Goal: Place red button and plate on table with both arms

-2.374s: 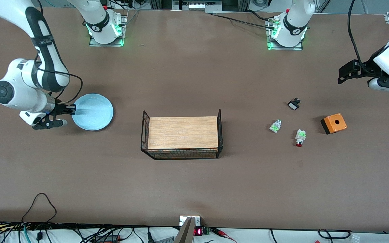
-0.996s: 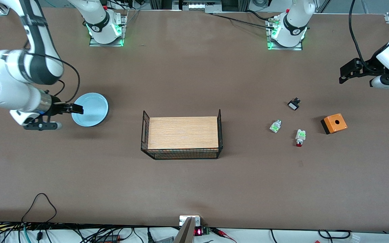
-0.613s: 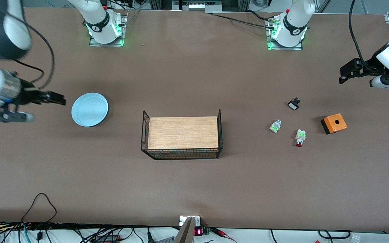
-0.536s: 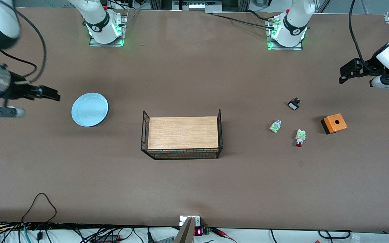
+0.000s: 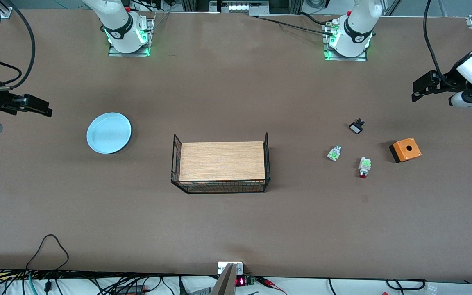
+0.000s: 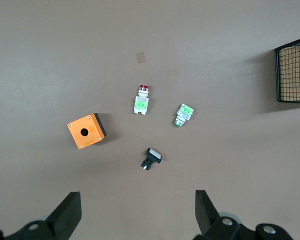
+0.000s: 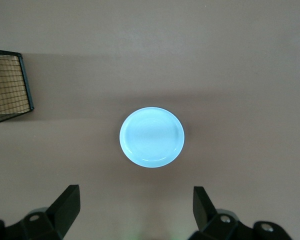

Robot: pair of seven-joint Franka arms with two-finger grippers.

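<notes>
The matte brown worktop (image 5: 236, 98) fills the front view, with both arm bases along its upper edge and cables trailing past its lower edge. At the right arm's end, the right end effector (image 5: 35, 107) hangs in the air over the worktop's edge, fingers spread wide and empty. Just toward the middle from it, the pale blue plate (image 5: 109, 132) lies flat on the bare surface, apart from everything else. At the centre stands the small wooden board with black wire sides (image 5: 221, 161), nothing on it. Toward the left arm's end lie a white-green part without a cap (image 5: 334, 153), a small black-and-white part (image 5: 356, 126) and the red button (image 5: 364, 166), which rests on its side on the worktop, nearer the front camera than the black-and-white part and beside the orange box (image 5: 405, 149). The left end effector (image 5: 424, 87) hovers over that edge, released and holding nothing. Judged from this, both placements look done, and only parking the arms seems left.
</notes>
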